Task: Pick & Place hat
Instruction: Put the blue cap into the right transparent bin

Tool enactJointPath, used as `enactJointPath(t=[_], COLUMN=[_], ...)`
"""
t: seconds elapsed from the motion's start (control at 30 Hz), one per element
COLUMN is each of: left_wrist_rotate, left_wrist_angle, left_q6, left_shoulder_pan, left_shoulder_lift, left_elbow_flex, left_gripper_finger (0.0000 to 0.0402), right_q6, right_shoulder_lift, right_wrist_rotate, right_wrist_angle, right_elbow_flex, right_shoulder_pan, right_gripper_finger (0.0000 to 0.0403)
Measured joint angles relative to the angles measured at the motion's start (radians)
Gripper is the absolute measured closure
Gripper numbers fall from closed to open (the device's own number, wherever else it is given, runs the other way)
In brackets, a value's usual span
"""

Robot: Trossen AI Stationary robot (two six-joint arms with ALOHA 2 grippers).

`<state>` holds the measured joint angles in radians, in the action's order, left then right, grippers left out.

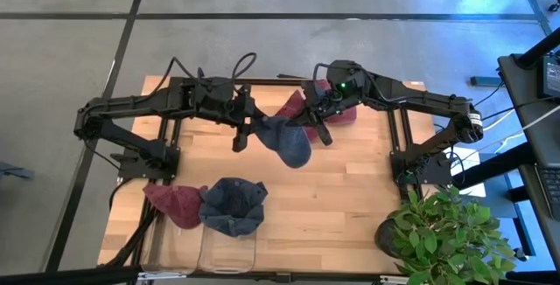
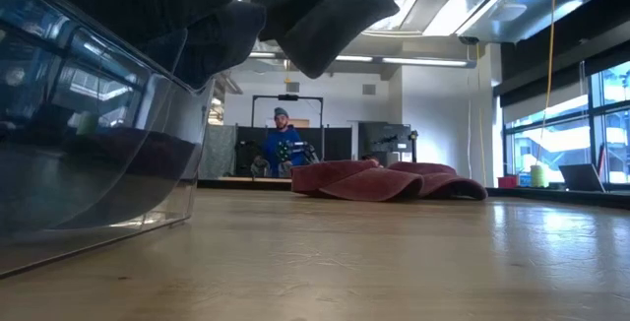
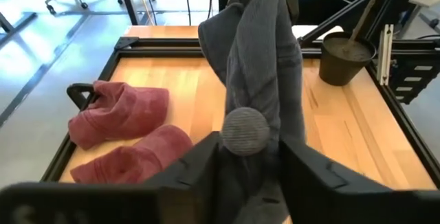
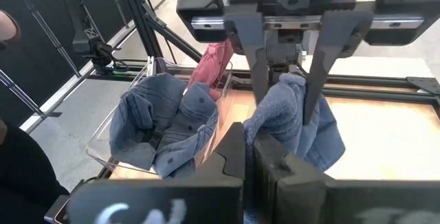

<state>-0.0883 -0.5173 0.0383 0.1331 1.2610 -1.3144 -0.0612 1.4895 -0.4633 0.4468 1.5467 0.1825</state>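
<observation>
1. Done, we judge: a blue denim hat [image 1: 233,205] and a red cloth hat [image 1: 175,203] sit in the clear plastic bin [image 1: 226,248].
2. Now: the left end effector [image 1: 248,130] and the right end effector [image 1: 317,128] both clamp a grey-blue cloth hat [image 1: 287,141] mid-air, above desk [image 1: 350,189] centre.
3. Left: bin it, plus red cloth hats [image 1: 337,110] at the desk's back.

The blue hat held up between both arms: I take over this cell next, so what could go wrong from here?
1. The left gripper and right gripper both clamp the blue hat; if they move apart, it may stretch or slip free.
2. The clear bin already holds a denim hat, with a red hat over its side, so another hat may not settle inside.
</observation>
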Motion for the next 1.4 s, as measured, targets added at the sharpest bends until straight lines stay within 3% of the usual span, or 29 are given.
enactJointPath(t=[0.23,0.5,0.67,0.87,1.1,1.27,1.4], left_wrist_rotate=[0.001,0.0,-0.001,-0.013,-0.068,-0.098,-0.032], left_wrist_angle=[0.006,-0.006,-0.069,-0.236,-0.332,-0.341,-0.34], left_q6=[0.014,0.0,-0.007,-0.106,-0.333,-0.443,-0.52], left_shoulder_pan=[0.0,0.0,0.0,-0.01,-0.097,-0.252,-0.416], left_shoulder_lift=[-0.002,-0.007,-0.012,-0.013,-0.014,-0.014,-0.011], left_elbow_flex=[0.0,0.0,-0.04,-0.167,-0.316,-0.405,-0.435], left_gripper_finger=[0.0387,0.0396,0.0397,0.0398,0.0399,0.0399,0.0399], right_q6=[0.0,-0.063,-0.067,-0.015,0.074,0.164,0.262], right_shoulder_lift=[0.0,0.0,-0.007,-0.074,-0.104,-0.094,-0.093], right_wrist_rotate=[0.0,0.003,0.005,0.245,0.539,0.586,0.586], right_wrist_angle=[-0.002,-0.002,0.014,0.115,0.305,0.43,0.485], right_elbow_flex=[0.0,0.0,0.0,0.0,0.001,0.001,0.001], right_shoulder_pan=[0.0,-0.006,-0.012,-0.008,-0.009,-0.009,-0.01], right_gripper_finger=[0.0397,0.0367,0.0308,0.0228,0.0198,0.0197,0.0196])
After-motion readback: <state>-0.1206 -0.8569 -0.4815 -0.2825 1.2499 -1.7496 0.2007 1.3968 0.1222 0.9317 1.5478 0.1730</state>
